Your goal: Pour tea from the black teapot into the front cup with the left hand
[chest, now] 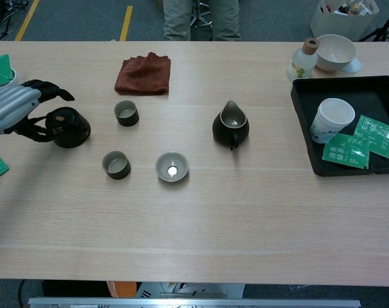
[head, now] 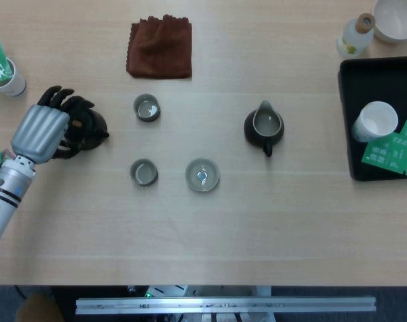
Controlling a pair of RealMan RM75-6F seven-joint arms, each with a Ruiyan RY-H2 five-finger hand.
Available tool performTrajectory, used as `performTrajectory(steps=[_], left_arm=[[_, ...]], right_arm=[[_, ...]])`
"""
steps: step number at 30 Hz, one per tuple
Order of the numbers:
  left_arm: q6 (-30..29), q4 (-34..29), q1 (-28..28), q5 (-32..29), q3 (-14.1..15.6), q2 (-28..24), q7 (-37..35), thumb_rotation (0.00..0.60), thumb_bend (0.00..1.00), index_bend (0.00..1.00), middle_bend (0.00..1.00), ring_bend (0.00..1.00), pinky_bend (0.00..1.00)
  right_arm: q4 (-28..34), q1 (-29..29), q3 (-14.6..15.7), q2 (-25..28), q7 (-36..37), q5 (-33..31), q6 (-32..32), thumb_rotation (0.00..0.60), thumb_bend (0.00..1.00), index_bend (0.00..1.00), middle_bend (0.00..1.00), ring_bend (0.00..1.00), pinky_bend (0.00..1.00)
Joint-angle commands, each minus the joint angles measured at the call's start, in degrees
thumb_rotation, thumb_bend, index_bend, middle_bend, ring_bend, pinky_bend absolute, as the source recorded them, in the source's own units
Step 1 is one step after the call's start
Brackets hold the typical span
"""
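Observation:
The black teapot (head: 91, 127) (chest: 70, 127) stands on the table at the left, spout pointing right. My left hand (head: 43, 131) (chest: 16, 108) is pressed up against its handle side. The fingers (chest: 52, 90) reach past the pot's back side and the thumb sits low by the handle; no firm grip shows. The front cup (head: 144, 172) (chest: 116, 165) stands to the right of the pot and nearer to me. A back cup (head: 146, 107) (chest: 126, 113) stands behind it. My right hand is out of both views.
A shallow bowl (head: 202, 175) sits right of the front cup, a dark pitcher (head: 263, 126) further right. A brown cloth (head: 160, 47) lies at the back. A black tray (head: 354, 171) with a paper cup and tea packets is at the right; another paper cup (head: 5, 72) is far left.

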State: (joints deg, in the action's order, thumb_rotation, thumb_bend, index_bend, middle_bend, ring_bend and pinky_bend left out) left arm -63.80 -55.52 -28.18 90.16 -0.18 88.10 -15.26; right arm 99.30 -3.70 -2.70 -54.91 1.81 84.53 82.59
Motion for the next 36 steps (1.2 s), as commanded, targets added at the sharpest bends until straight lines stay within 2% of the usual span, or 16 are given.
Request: performTrajectory(steps=[1,16,29,31,32,34,35,36], left_arm=[[0.38,-1.01,-0.87,-0.37,-0.67,-0.68,0.64,0.600,0.22,0.21,0.24,0.12,0.09],[4.80,-7.87,-5.24,-3.19,-3.11,-4.47,6.32,0.600,0.22,0.22,0.24,0.12,0.09],[9.98,-10.62,-6.59,-7.23,-2.95,-6.40,14.41,0.600,0.22,0.23,0.25,0.12,0.09],[10.90,-10.98,-7.05,-8.14,-3.29,-6.41,15.55,0.564,0.22,0.23,0.25,0.12,0.09],[11.31,-11.17,-7.26,-8.58,-3.47,-6.39,16.01,0.520,0.22,0.23,0.26,0.12,0.09],[12.38,-11.63,-7.79,-9.71,-3.91,-6.26,17.14,0.382,0.22,0.23,0.26,0.12,0.09],[12.92,-11.82,-8.09,-10.33,-4.14,-6.11,17.88,0.337,0.22,0.23,0.26,0.12,0.09],[13.39,-11.92,-8.33,-10.82,-4.28,-6.00,18.51,0.322,0.22,0.23,0.25,0.12,0.09]], right_arm=[[-0.49,0.14,0.00,-0.18,0.49,-0.12,0.07,0.600,0.00,0.21,0.17,0.00,0.00],[-2.36,0.71,0.06,-0.68,2.52,-0.17,0.45,0.600,0.00,0.21,0.17,0.00,0.00],[-2.39,1.06,0.07,-0.51,2.67,-0.06,0.79,0.600,0.00,0.21,0.17,0.00,0.00],[-2.32,1.08,0.06,-0.46,2.62,-0.04,0.82,0.600,0.00,0.21,0.17,0.00,0.00],[-2.30,1.10,0.05,-0.43,2.59,-0.03,0.85,0.600,0.00,0.21,0.17,0.00,0.00],[-2.24,1.16,0.05,-0.36,2.53,-0.08,0.88,0.600,0.00,0.21,0.17,0.00,0.00],[-2.22,1.19,0.03,-0.33,2.51,-0.13,0.89,0.600,0.00,0.21,0.17,0.00,0.00],[-2.21,1.22,0.03,-0.32,2.48,-0.15,0.91,0.600,0.00,0.21,0.17,0.00,0.00]])
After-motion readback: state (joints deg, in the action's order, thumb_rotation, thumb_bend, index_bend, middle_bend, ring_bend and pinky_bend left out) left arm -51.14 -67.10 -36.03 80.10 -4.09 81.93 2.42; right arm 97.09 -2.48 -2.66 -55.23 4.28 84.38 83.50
